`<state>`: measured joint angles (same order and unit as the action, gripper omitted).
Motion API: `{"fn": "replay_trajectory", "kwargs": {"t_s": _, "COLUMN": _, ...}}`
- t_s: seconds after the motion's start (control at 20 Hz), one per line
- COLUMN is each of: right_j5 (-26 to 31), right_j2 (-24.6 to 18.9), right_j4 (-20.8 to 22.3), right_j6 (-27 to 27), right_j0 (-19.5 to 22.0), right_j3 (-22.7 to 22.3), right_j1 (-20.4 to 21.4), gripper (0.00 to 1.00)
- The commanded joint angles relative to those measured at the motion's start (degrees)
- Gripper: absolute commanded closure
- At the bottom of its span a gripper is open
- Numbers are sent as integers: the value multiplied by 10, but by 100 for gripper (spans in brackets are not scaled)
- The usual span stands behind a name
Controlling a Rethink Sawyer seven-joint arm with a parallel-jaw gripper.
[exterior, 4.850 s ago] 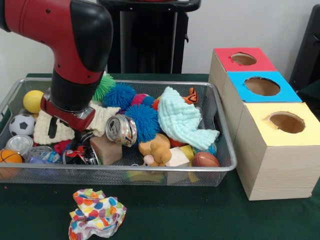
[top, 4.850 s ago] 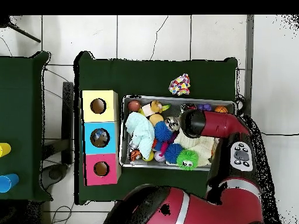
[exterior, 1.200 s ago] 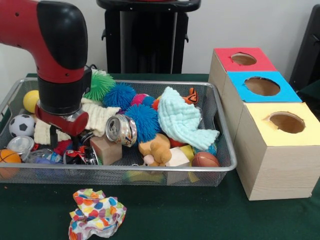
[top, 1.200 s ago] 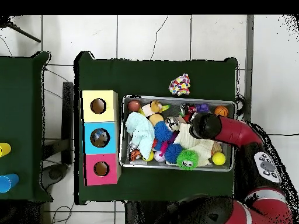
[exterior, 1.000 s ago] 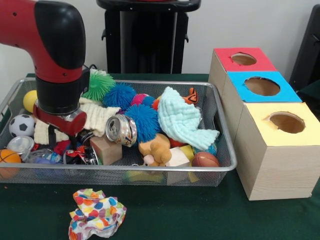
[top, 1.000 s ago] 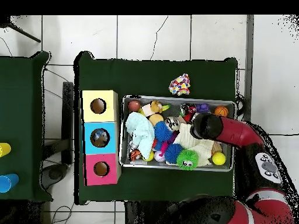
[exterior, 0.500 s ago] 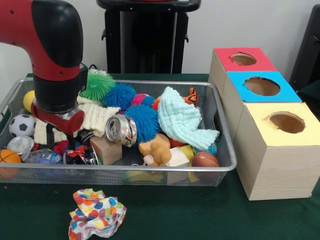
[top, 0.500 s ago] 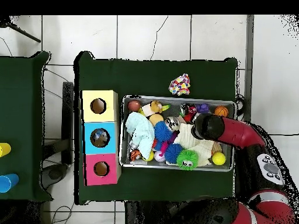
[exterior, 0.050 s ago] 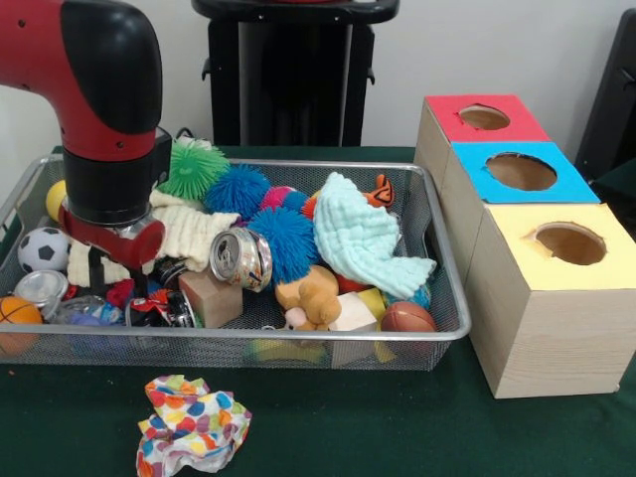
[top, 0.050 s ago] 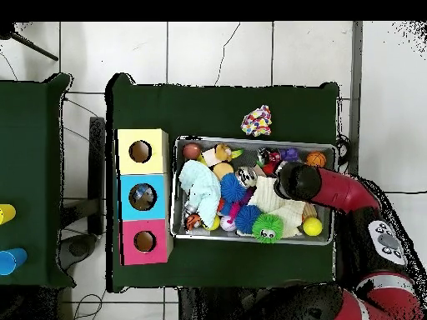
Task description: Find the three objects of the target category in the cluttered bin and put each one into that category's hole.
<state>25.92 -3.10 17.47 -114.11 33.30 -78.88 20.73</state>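
Observation:
A wire mesh bin [exterior, 0.050 s ago: 437, 253] holds mixed clutter: a yellow ball [exterior, 0.050 s ago: 54, 200], a soccer ball [exterior, 0.050 s ago: 42, 248], a basketball [exterior, 0.050 s ago: 18, 316], a brown football [exterior, 0.050 s ago: 407, 318], a crushed can [exterior, 0.050 s ago: 241, 259], a wooden block [exterior, 0.050 s ago: 211, 298], a cream cloth [exterior, 0.050 s ago: 194, 232] and a mint cloth [exterior, 0.050 s ago: 360, 238]. My gripper [exterior, 0.050 s ago: 117, 283] reaches down into the bin's left end, just above a crushed red and black can [exterior, 0.050 s ago: 162, 309] and beside the cream cloth. The red arm [top, 0.050 s ago: 321, 185] covers the gripper from above. Three boxes with holes stand beside the bin: red [exterior, 0.050 s ago: 484, 117], blue [exterior, 0.050 s ago: 521, 171], yellow [exterior, 0.050 s ago: 569, 242].
A crumpled spotted paper [exterior, 0.050 s ago: 194, 422] lies on the green table in front of the bin. Also in the bin are blue spiky balls [exterior, 0.050 s ago: 281, 238], a green spiky ball [exterior, 0.050 s ago: 194, 169], a plush toy [exterior, 0.050 s ago: 310, 293] and a clear plastic container [exterior, 0.050 s ago: 40, 288].
The arm has drifted left along the bin, slightly over the last second and further since the earliest frames. This uncovered more of the cream cloth and green spiky ball. The objects lie unmoved.

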Motion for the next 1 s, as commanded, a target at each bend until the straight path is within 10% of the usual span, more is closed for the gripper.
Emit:
{"fn": "replay_trajectory", "kwargs": {"t_s": 0.05, "right_j5": -65, "right_j2": -35, "right_j4": 39, "right_j6": 8, "right_j0": 15, "right_j3": 5, "right_j1": -42, "gripper": 0}}
{"fn": "replay_trajectory", "kwargs": {"t_s": 1.0, "right_j5": -15, "right_j2": -33, "right_j4": 25, "right_j6": 21, "right_j0": 21, "right_j3": -33, "right_j1": 30, "gripper": 0}}
